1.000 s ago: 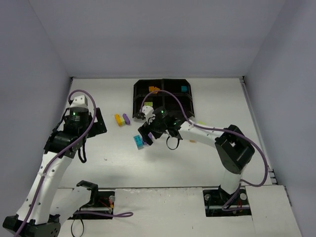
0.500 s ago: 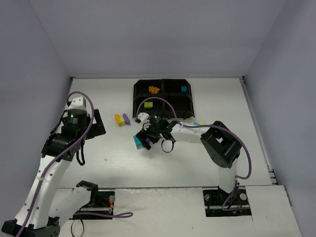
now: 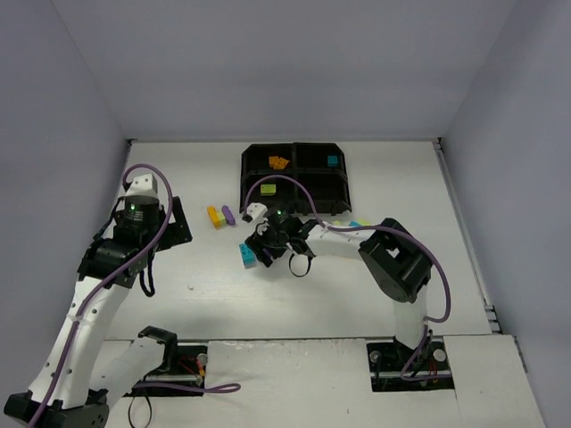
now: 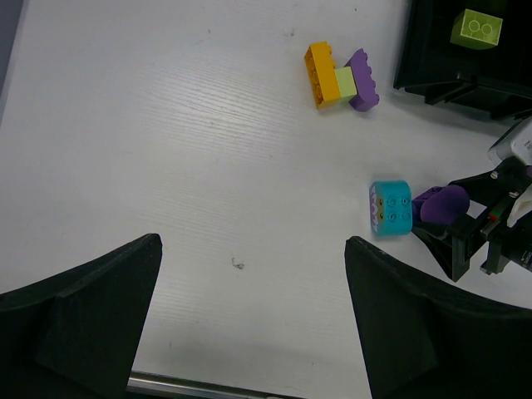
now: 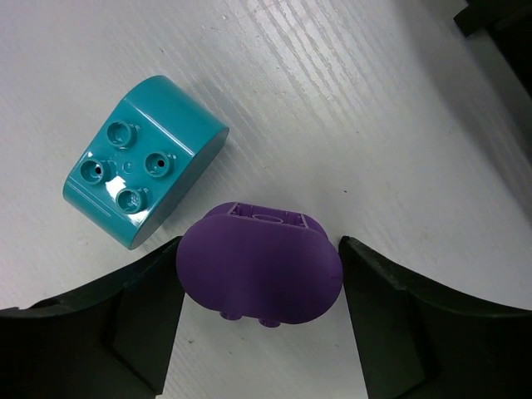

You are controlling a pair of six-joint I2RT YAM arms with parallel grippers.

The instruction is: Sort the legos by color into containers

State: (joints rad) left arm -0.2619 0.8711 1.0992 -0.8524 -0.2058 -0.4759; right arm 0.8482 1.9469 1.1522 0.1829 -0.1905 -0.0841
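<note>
**Right gripper clamps a purple brick beside a teal one**

The purple rounded brick (image 5: 259, 268) sits between the two black fingers (image 5: 125, 324) of the right gripper (image 5: 259, 249). Both fingers press against its sides, so the jaws are closed on it. Whether it rests on the table or is lifted just clear cannot be told. Just beside it, on the side away from the right arm, a teal brick (image 5: 141, 184) lies studs-up on the white table (image 3: 223, 303); a thin gap shows between the two.

Farther from the arm bases, a tight row of three bricks lies on the table: an orange brick (image 4: 318, 75), a yellow-green brick (image 4: 343, 83) and a purple brick (image 4: 363, 81), each touching the next. This row lies near the black tray (image 3: 339, 189), off its left side.

The tray stands at the far middle of the table. Its far-left compartment holds orange pieces (image 3: 278, 162), its far-right compartment holds a teal piece (image 3: 333, 161), and its near-left compartment holds a yellow-green piece (image 3: 268, 189). A few small bright bricks (image 3: 357, 223) show just past the right arm near the tray's near-right corner, partly hidden.

The left gripper (image 4: 251, 241) hangs above bare table left of the bricks, its jaws spread wide with nothing between them.
</note>
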